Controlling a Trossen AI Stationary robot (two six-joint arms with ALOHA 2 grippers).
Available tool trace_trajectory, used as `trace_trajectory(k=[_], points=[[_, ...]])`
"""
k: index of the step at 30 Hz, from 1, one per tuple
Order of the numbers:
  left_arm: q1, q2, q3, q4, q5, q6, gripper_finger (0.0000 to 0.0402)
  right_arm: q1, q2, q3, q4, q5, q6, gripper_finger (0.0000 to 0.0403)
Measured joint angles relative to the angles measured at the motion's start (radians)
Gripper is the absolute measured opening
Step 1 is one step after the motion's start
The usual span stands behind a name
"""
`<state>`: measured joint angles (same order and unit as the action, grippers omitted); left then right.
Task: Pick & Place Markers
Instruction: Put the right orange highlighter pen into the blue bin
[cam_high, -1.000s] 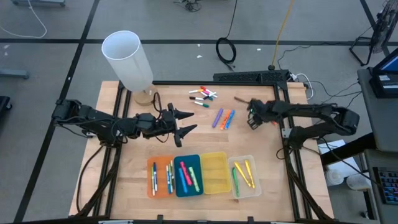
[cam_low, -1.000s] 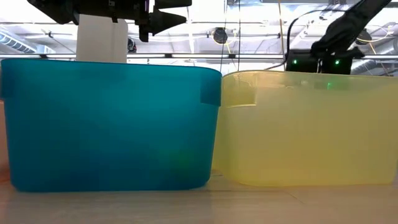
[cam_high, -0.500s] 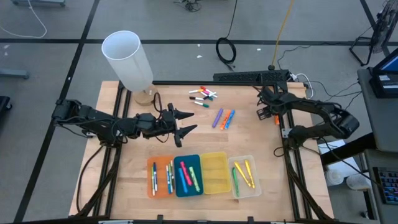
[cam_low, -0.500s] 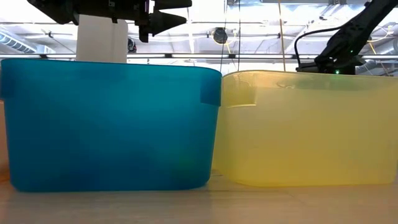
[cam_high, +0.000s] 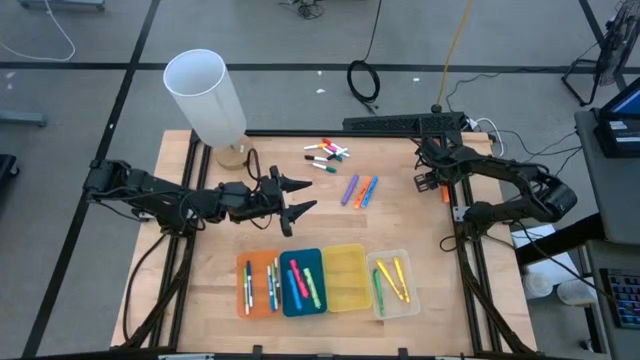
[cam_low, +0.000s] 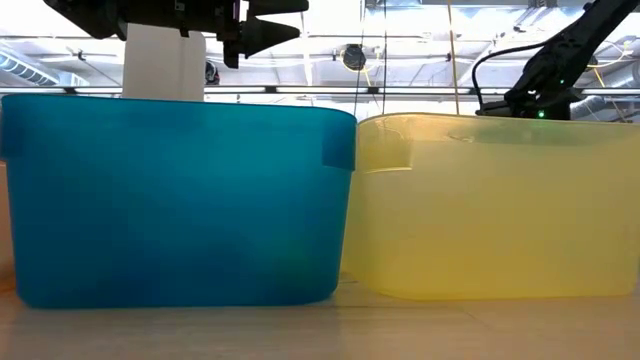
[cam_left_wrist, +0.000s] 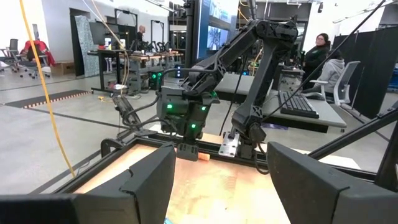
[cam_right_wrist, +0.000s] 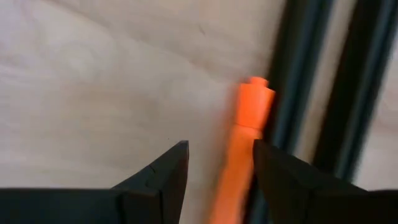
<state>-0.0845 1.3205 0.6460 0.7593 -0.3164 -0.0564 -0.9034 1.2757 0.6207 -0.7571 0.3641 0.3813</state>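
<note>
Right wrist view showed the right pincer (cam_right_wrist: 214, 171) with its two dark fingers parted, pointing down at the pale wooden surface (cam_right_wrist: 93, 81). A thin orange marker (cam_right_wrist: 245, 137) lay between and just ahead of those fingers, against the black metal frame rail (cam_right_wrist: 298, 87) at the surface's edge. High view placed the left pincer (cam_high: 298, 196) open and empty, with a loose cluster of purple, orange and blue markers (cam_high: 360, 190) lying between the two pincers.

Four trays (cam_high: 344, 277) in row at table's (cam_high: 220, 250) near edge — loose markers (cam_high: 358, 190) behind them.
</note>
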Motion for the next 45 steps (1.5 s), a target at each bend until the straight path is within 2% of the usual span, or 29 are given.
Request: trace_trajectory(k=[7,12,21,25,27,31,39,45], points=[[0.000,0.000,0.000,0.000,0.000,0.000,0.0257,0.000,0.001,0.061,-0.119,-0.012,0.021,0.0169],[0.000,0.000,0.000,0.000,0.000,-0.001,0.0257,-0.005,0.035,0.052,-0.119,-0.057,0.001,0.0169],[0.000,0.000,0.000,0.000,0.000,-0.001,0.0257,-0.004,0.201,0.055,-0.103,-0.096,-0.010,0.0169],[0.000,0.000,0.000,0.000,0.000,-0.001,0.0257,0.005,0.220,0.054,-0.082,-0.181,-0.031,0.0168],[0.000,0.000,0.000,0.000,0.000,0.002,0.0257,0.022,0.215,0.053,-0.074,-0.176,-0.041,0.0166],[0.000,0.000,0.000,0.000,0.000,0.002,0.0257,0.036,0.192,0.052,-0.055,-0.186,-0.038,0.0137],[0.000,0.000,0.000,-0.006,0.000,0.001,0.0257,0.070,0.177,0.052,-0.026,-0.238,-0.097,0.0043],[0.000,0.000,0.000,-0.006,0.000,0.001,0.0257,0.093,0.176,0.056,0.041,-0.282,-0.142,0.0042]])
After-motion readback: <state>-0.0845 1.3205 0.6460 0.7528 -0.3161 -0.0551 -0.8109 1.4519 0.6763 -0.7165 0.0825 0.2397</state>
